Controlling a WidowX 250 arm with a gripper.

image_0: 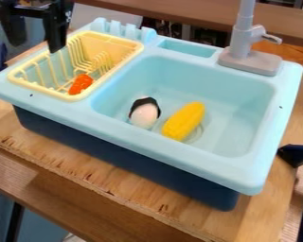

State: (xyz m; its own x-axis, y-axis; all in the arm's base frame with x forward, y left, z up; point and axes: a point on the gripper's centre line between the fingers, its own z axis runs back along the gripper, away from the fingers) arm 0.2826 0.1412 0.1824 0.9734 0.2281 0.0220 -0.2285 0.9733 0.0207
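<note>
My two black fingers (56,30) hung apart over the left end of the toy sink (46,116), with a gap between them and nothing held there. Closest beneath me was the yellow dish rack (23,80), though I could not tell how high above its rim I hung. Inside it, toward the end away from the row of pale blue prongs (119,29), lay a small orange-red piece (81,84), well apart from me. Of the three loose pieces, that was the only one in the rack; the other two were down in the basin (233,99), and I had none in my grasp. The first of those was a pale rounded piece with a black top (144,115), resting near the basin wall on the rack's side. Just beside it, without touching as far as I could judge, lay the yellow corn (184,121), tilted across the basin floor. Farther off, the grey faucet (243,40) stood upright at the back corner, its small handle (268,38) pointing away from me. Below everything, the dark blue base (129,158) sat on the wooden desk (72,163).
</note>
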